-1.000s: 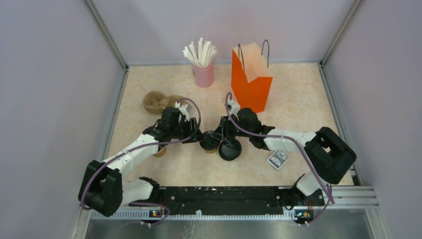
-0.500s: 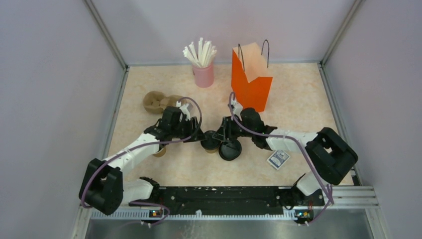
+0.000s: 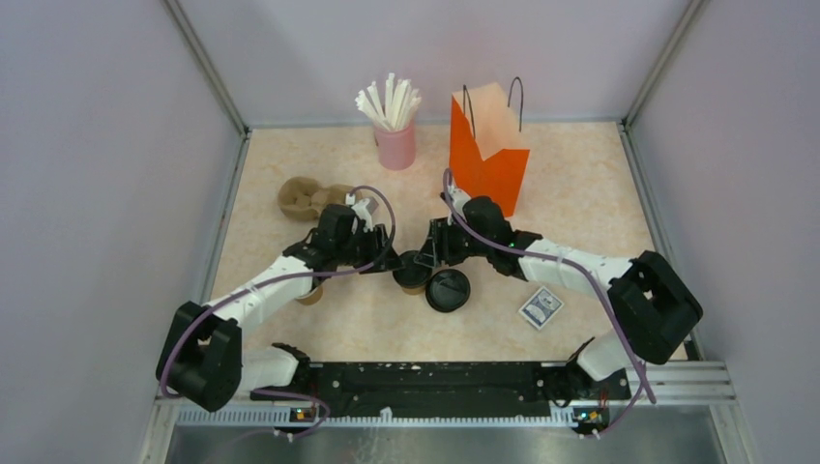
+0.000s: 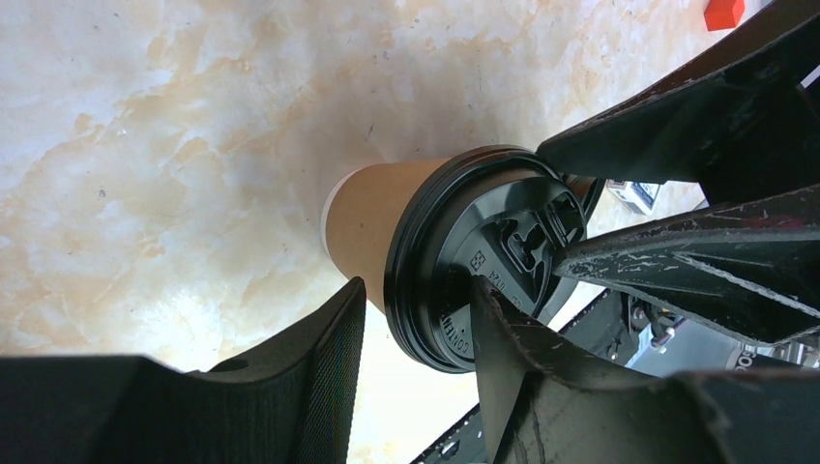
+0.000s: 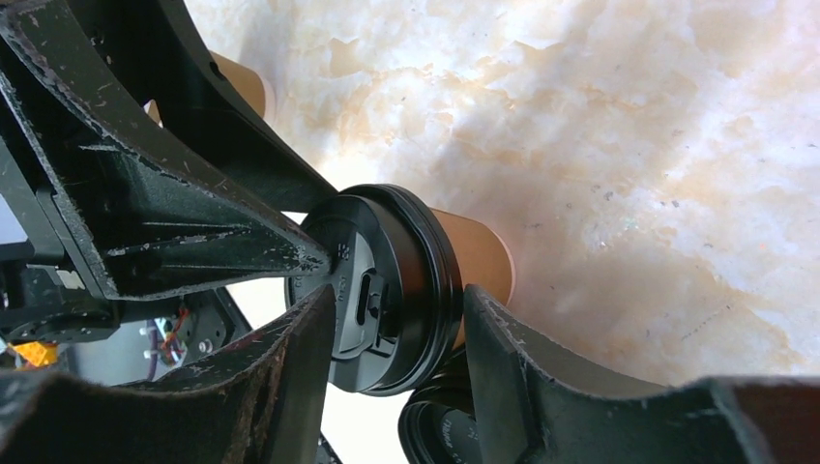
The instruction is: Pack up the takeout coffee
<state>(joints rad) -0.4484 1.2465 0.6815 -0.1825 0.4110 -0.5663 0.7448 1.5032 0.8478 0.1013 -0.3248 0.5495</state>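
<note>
The takeout coffee [image 3: 410,272], a short kraft cup with a black sip lid, stands mid-table between both arms. In the left wrist view its brown wall [image 4: 372,217] and lid [image 4: 503,246] fill the centre. My left gripper [image 4: 416,290] is part open over the lid's rim, with one finger on the lid top and the mesh pad [image 4: 319,367] against the cup wall. My right gripper [image 5: 401,290] straddles the same lid [image 5: 387,280] from the other side, its jaws parted and loose around the rim. The orange bag [image 3: 488,155] stands upright behind, mouth open.
A loose black lid [image 3: 448,289] lies just right of the cup and shows under my right fingers [image 5: 435,435]. A pink holder of white straws [image 3: 395,145], a brown pulp carrier [image 3: 305,198], a lidless cup [image 3: 311,293] beneath the left arm and a small packet [image 3: 541,307] are around.
My right gripper's jaws have spread wider around the lid, and that arm has shifted slightly toward the back. The left gripper and the cup have barely moved.
</note>
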